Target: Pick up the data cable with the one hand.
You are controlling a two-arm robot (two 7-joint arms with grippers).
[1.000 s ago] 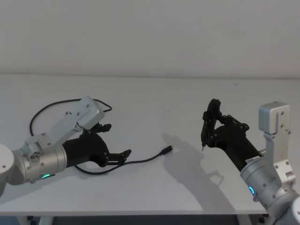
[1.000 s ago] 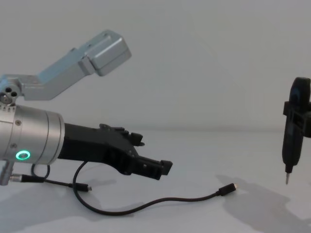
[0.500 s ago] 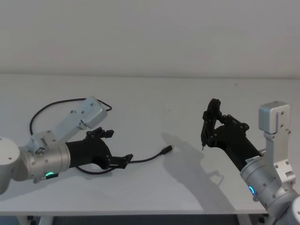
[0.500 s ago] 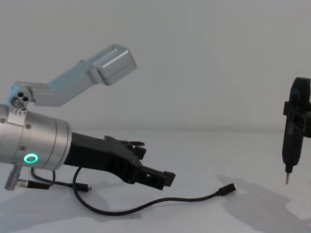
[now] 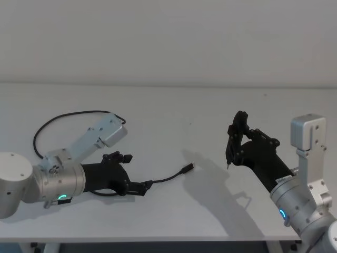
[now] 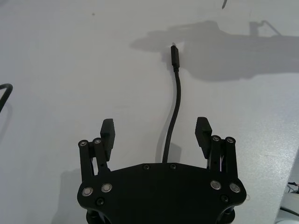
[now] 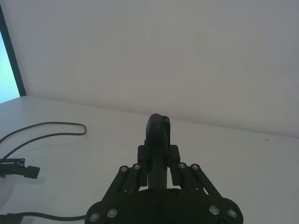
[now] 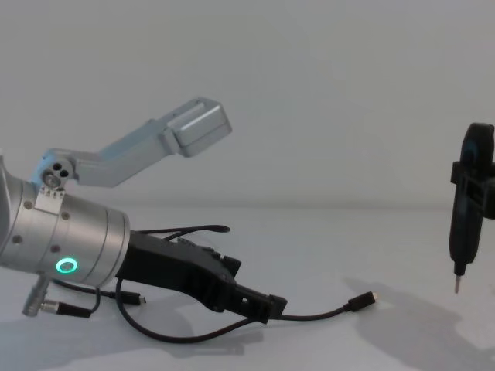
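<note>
While downtilted, left end effector (image 6: 155, 126) — spread — straddles data cable (image 6: 176, 88); right one (image 7: 158, 158) clamps tool (image 8: 462, 220).

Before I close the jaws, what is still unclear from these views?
Left wrist view: the data cable disappears under the open left gripper.
Head view: left arm covers the cable's middle.
Chest view: the edge cuts off the raised right gripper holding a dark tool.

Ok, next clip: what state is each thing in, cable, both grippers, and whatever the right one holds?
data cable: lying on the table, ungripped.
left gripper: open, low over the table, fingers either side of the cable.
right gripper: shut on the pointed tool, raised off the table.
pointed tool: held roughly upright, tip down, clear of the table.
</note>
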